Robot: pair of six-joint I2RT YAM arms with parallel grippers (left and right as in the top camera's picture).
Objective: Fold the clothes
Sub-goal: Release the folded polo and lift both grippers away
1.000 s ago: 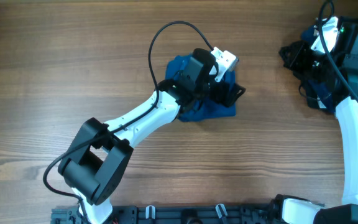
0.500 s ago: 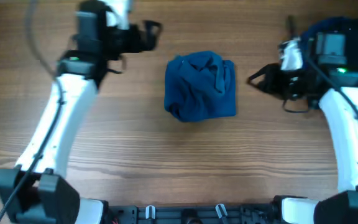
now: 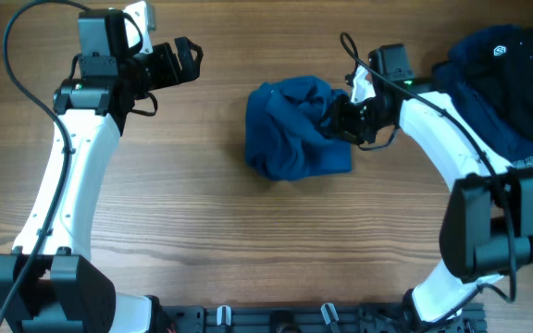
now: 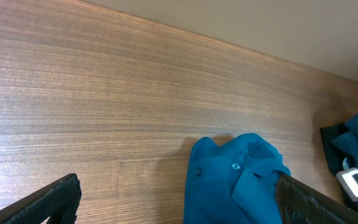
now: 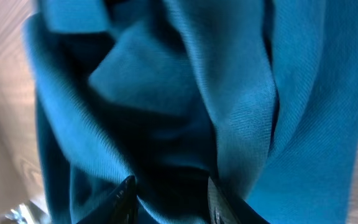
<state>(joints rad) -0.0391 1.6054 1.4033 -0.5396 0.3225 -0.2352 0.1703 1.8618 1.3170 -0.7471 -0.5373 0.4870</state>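
Note:
The clothes (image 3: 294,129), a medium-blue shirt, lie bunched in a rough square lump at the table's middle. My right gripper (image 3: 339,118) is at the lump's right edge. In the right wrist view its fingertips (image 5: 128,190) are sunk into the shirt (image 5: 229,112), part open, with a fold of blue fabric between them (image 5: 169,196). My left gripper (image 3: 183,60) hovers wide open at the back left, well clear of the shirt. In the left wrist view the shirt's collar and buttons (image 4: 235,177) show between the spread fingers (image 4: 48,202).
A pile of dark garments (image 3: 512,83) lies at the back right, a black one with a white logo (image 3: 500,51) on top. The right arm (image 3: 452,129) runs in front of that pile. Bare wooden table (image 3: 202,213) surrounds the shirt.
My right gripper has moved left from beside the shirt onto its right edge and opened partway. The left arm has moved from over the shirt to the back left, still open.

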